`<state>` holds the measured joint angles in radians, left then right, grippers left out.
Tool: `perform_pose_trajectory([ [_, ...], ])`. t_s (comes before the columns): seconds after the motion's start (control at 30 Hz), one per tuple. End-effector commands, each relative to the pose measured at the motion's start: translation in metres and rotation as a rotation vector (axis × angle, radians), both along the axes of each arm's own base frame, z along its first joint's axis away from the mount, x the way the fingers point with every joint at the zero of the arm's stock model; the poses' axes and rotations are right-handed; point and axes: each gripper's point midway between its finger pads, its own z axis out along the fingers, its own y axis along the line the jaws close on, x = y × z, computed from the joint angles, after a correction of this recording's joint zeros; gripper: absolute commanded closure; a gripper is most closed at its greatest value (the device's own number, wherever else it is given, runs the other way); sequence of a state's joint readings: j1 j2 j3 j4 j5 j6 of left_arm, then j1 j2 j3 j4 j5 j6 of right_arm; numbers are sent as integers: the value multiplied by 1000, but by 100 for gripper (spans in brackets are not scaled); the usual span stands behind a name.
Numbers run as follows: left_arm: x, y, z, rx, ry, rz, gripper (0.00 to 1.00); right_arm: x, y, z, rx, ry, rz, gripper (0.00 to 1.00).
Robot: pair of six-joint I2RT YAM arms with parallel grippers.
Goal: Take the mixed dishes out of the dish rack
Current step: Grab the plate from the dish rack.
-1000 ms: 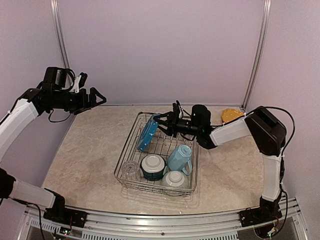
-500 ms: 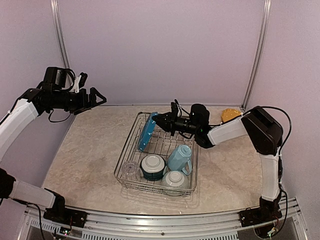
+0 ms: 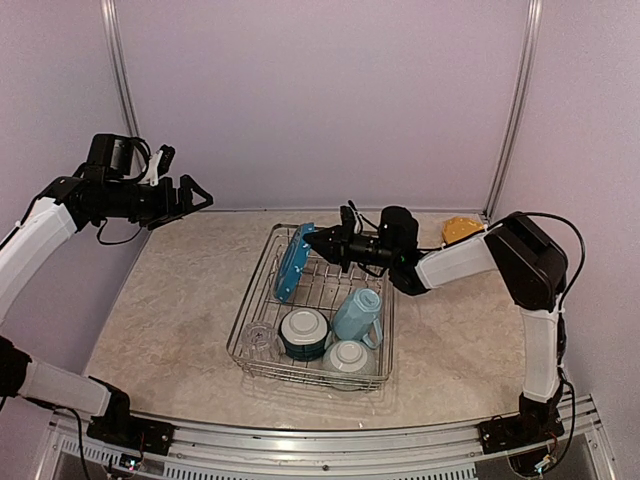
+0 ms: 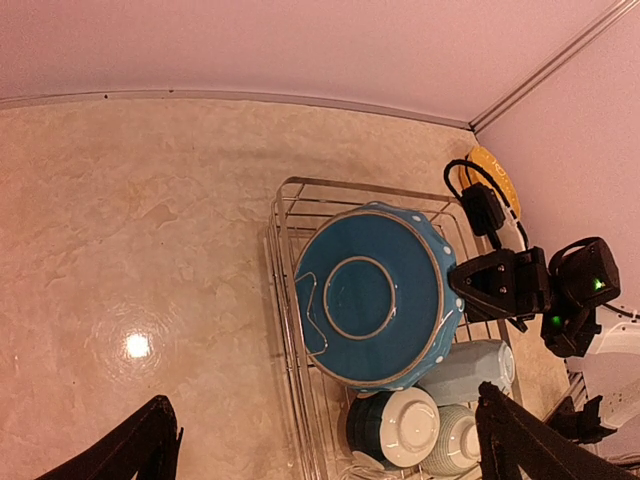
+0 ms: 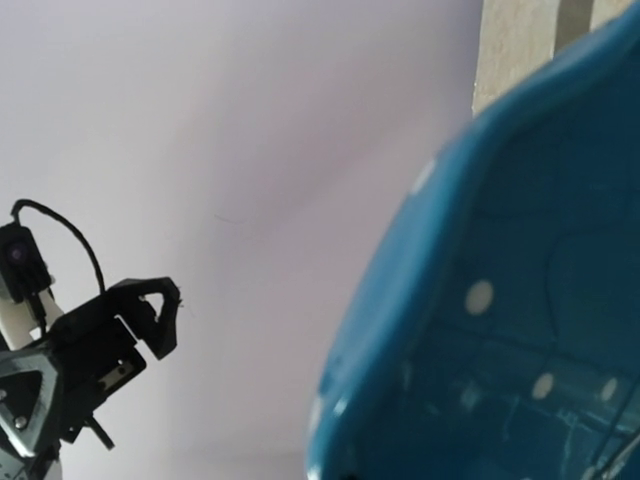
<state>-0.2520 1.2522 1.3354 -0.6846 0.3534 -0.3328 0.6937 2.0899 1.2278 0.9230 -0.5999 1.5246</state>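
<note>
Since the blue plate (image 3: 292,265) stands on edge among the prongs at the far left of the dish rack (image 3: 253,295), the right gripper (image 3: 322,241) at its upper rim (the jaws have closed on it) should bite well over the rim. It should then lift straight up before swinging aside. The left gripper (image 3: 195,197) hangs wide open, well apart.
</note>
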Motion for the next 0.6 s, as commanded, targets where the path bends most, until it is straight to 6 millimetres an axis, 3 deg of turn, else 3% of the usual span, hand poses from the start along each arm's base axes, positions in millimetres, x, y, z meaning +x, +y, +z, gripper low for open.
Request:
perform_pose_trajectory([
  [0.0,0,3,1,4,7,5,1,-14,-3,77,100,-170,14,100],
  [0.57,2,2,-3,5,21,5,1,-37,-20,147,162,-319,15,100],
])
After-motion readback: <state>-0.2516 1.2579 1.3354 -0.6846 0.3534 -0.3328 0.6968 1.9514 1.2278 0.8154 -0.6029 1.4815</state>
